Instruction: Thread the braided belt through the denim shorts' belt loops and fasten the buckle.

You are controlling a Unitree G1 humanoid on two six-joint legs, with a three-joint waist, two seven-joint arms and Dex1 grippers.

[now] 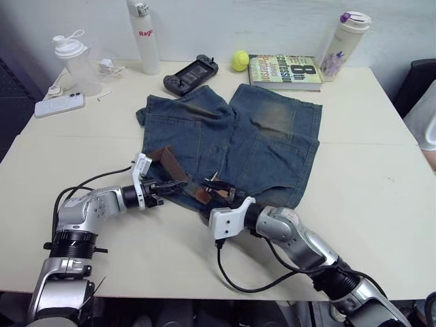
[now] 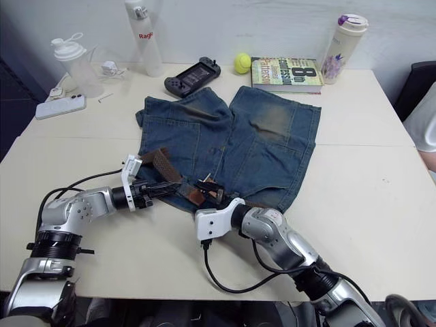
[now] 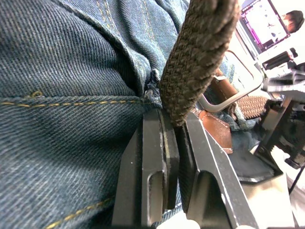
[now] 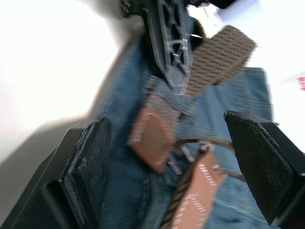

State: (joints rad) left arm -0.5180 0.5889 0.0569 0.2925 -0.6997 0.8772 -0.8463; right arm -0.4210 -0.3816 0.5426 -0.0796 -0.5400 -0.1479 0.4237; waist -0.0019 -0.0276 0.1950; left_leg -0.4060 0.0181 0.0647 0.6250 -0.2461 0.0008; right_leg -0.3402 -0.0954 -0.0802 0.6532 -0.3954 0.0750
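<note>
left gripper pinching braided belt, right gripper spread

The shorts are blue denim with faded yellowish-tan patches on both legs and yellow stitching, the belt is a brown weave (its leather tips a lighter reddish brown), the buckle silver, and the table plain cream.

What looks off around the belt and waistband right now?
The braided belt bows up off the denim shorts in a loose arc rather than lying flat. The buckle is unfastened. Left gripper pinches the strap; right gripper is open.
</note>
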